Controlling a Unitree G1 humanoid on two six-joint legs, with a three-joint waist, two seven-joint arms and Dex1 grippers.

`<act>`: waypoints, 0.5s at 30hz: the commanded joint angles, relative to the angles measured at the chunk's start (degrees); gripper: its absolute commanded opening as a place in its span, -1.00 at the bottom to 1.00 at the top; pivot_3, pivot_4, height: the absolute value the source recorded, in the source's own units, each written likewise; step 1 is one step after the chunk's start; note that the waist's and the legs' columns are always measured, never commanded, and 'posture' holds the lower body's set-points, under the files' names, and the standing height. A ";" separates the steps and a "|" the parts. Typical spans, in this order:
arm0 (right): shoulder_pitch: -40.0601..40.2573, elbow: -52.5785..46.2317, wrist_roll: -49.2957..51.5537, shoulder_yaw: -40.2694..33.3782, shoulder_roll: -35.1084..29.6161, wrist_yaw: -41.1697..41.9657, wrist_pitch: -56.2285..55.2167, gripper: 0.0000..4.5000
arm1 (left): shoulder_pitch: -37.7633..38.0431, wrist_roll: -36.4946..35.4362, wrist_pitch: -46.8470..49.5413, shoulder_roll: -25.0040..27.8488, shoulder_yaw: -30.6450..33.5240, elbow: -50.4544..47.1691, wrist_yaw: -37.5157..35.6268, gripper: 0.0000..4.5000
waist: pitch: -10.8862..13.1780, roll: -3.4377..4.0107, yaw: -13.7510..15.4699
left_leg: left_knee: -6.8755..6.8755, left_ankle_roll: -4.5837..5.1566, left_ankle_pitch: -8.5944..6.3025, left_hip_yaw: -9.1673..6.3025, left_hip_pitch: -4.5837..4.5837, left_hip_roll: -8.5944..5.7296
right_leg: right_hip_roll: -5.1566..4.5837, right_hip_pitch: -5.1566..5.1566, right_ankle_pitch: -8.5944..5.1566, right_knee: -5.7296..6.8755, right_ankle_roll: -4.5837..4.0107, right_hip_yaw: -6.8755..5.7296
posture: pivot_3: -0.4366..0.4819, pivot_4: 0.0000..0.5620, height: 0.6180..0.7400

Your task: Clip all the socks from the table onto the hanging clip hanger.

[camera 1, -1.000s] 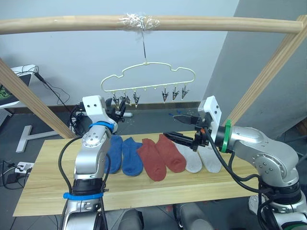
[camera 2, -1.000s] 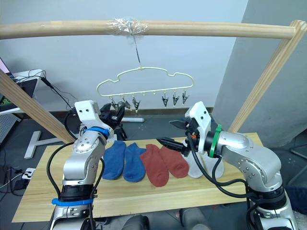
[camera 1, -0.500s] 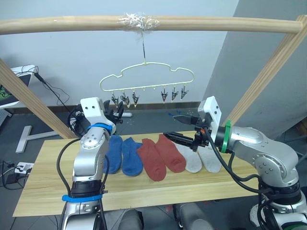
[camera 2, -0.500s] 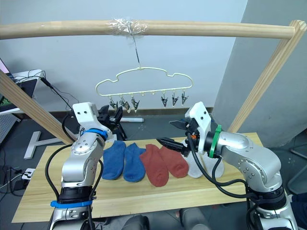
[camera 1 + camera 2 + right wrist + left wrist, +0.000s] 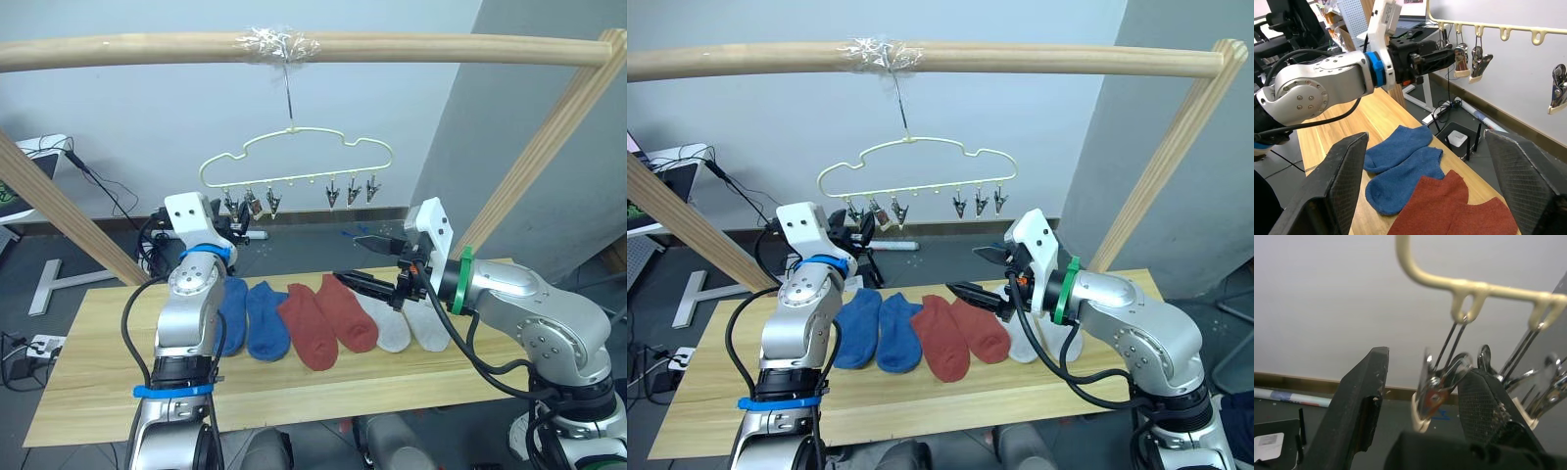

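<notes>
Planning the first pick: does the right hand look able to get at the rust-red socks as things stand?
Probably yes. The right hand hovers open well above the rust-red socks, which lie flat and uncovered on the table.

Round wooden pole frame (image 5: 147,47): horizontal bar across the top, slanted legs on both sides, a wad of clear tape (image 5: 277,41) around the bar near the middle. Behind it, a pale wall (image 5: 147,117) with a grey wall section (image 5: 549,108) on the right. Dark floor (image 5: 313,245) past the far edge. Black cables (image 5: 103,191) trail down on the left toward a white stand base (image 5: 44,284). White power strip (image 5: 29,345) on the floor at lower left. A white tube (image 5: 906,247) lies on the floor by the wall.
</notes>
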 commanded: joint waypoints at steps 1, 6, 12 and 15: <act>0.18 -2.41 1.32 -0.25 0.15 -0.42 -0.03 0.77 | -1.91 0.33 -1.44 -0.06 0.55 -0.55 0.70 0.11 | 0.00 0.00 -0.01 | 0.00 0.00 0.00 -0.01 0.00 0.00 | 0.00 0.00 0.00 0.00 0.00 0.00 | -0.67 -0.38 1.00; 0.44 -2.57 1.37 -0.16 0.34 -0.62 -0.03 0.77 | -2.97 0.13 -1.03 0.00 0.67 -0.17 0.91 0.11 | 0.00 0.00 -0.03 | -0.01 0.00 0.00 -0.02 0.00 0.00 | 0.00 -0.01 0.00 0.00 0.00 0.00 | -0.67 -0.38 1.00; 0.53 -2.73 1.41 -0.05 0.57 -1.01 0.05 0.77 | -3.08 -0.06 -0.79 -0.26 0.67 0.20 0.96 0.11 | 0.00 0.00 -0.05 | -0.01 0.00 0.00 -0.02 0.00 0.00 | 0.00 -0.01 0.00 0.00 0.00 0.01 | -0.68 -0.37 1.00; 0.51 -2.70 1.39 0.01 0.62 -1.19 0.02 0.77 | -3.09 -0.26 -0.04 -0.50 0.78 0.32 1.18 -0.05 | 0.00 0.00 -0.05 | -0.01 0.00 0.00 -0.02 0.00 0.00 | 0.00 -0.01 0.00 0.00 0.00 0.00 | -0.68 -0.37 1.00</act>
